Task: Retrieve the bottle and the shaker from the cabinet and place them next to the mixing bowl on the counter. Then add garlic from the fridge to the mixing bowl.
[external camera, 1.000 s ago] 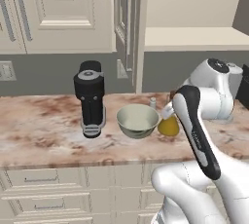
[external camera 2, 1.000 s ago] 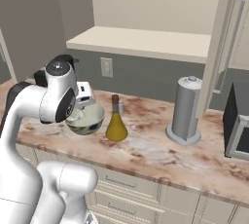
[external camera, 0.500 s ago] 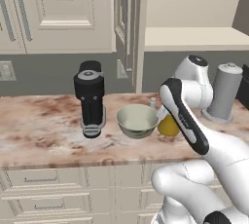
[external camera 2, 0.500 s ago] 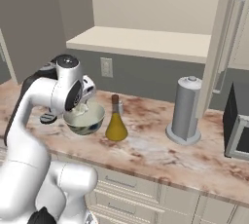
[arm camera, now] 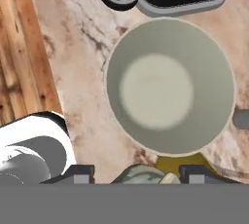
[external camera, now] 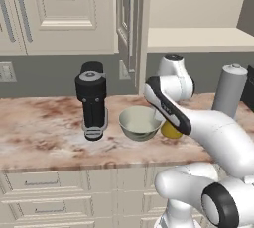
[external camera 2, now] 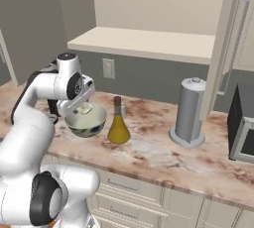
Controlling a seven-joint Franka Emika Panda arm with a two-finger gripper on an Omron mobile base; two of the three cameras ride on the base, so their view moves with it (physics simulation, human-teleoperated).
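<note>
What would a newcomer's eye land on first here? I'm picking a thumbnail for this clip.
First the white arm arching over the marble counter, its gripper held above the empty mixing bowl with a pale, garlic-like lump between the finger tips. Next the yellow bottle beside the bowl, with the black coffee machine on the bowl's other side. Behind stands the open cabinet's bare shelf.

Standing on the counter (external camera 2: 163, 157) are one mixing bowl (external camera: 140, 123), one bottle (external camera 2: 118, 124) of yellow oil, one black coffee machine (external camera: 93, 100), and one grey paper towel holder (external camera 2: 190, 112).
</note>
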